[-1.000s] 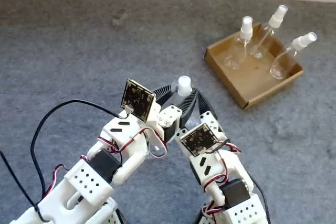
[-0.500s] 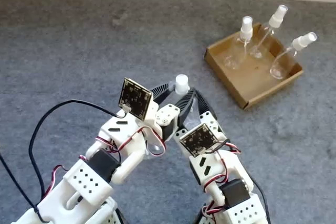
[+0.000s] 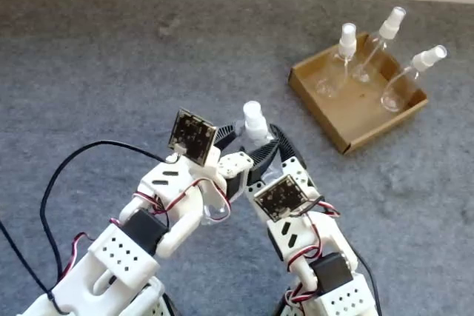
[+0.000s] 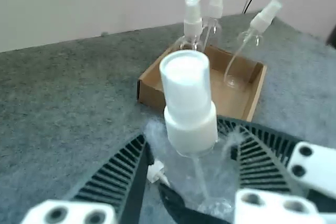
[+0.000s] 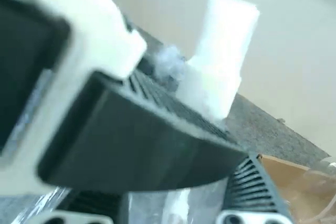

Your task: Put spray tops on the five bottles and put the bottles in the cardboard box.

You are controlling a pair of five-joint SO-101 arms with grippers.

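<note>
Two robot arms meet at the middle of a grey table [image 3: 111,57], with a clear bottle [image 3: 257,137] between them. The bottle wears a white spray top [image 3: 253,112]. Over the last second the top has drifted slightly left and more of the neck has risen into sight, now tilted. The top looks fitted, so this is probably the fourth bottle nearing its move.

The left end effector [image 3: 248,142] is opening around the bottle's body. The bottle is held by the right end effector [image 3: 272,144].

Well apart to the right, a cardboard box [image 3: 318,115] holds three capped bottles [image 3: 331,75].

The held bottle's lower half is hidden behind the arms. Whether its top is fully seated is unclear.
</note>
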